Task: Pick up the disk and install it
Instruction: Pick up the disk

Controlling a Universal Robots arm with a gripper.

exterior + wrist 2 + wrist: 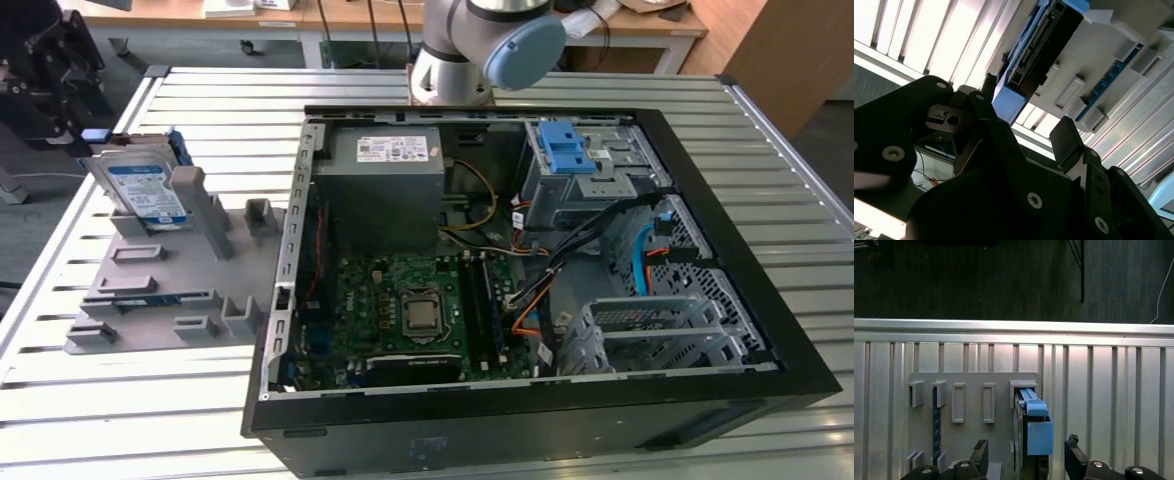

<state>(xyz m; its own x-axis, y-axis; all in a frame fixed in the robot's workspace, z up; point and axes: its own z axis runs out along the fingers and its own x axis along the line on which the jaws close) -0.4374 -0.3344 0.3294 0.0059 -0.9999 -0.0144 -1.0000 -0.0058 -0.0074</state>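
**Gripper [1026,442] spread wide above the disk [1036,435], nothing in it yet**

There's one disk, standing on edge in the one grey holder [174,290] on the counter [134,420], just beside the one open PC case [534,425] on the exterior view's left. My guess is it's stiff, dense for its size, has slick metal faces and hates knocks. I'd pinch the blue carrier's side rails, not the label or connector end.

No words or numbers can be read anywhere. The disk [144,190] carries a white label with a blue band and dark lines of print too small to make out. The grey power supply box [380,205] inside the computer case [534,430] has a white label, likewise unreadable.
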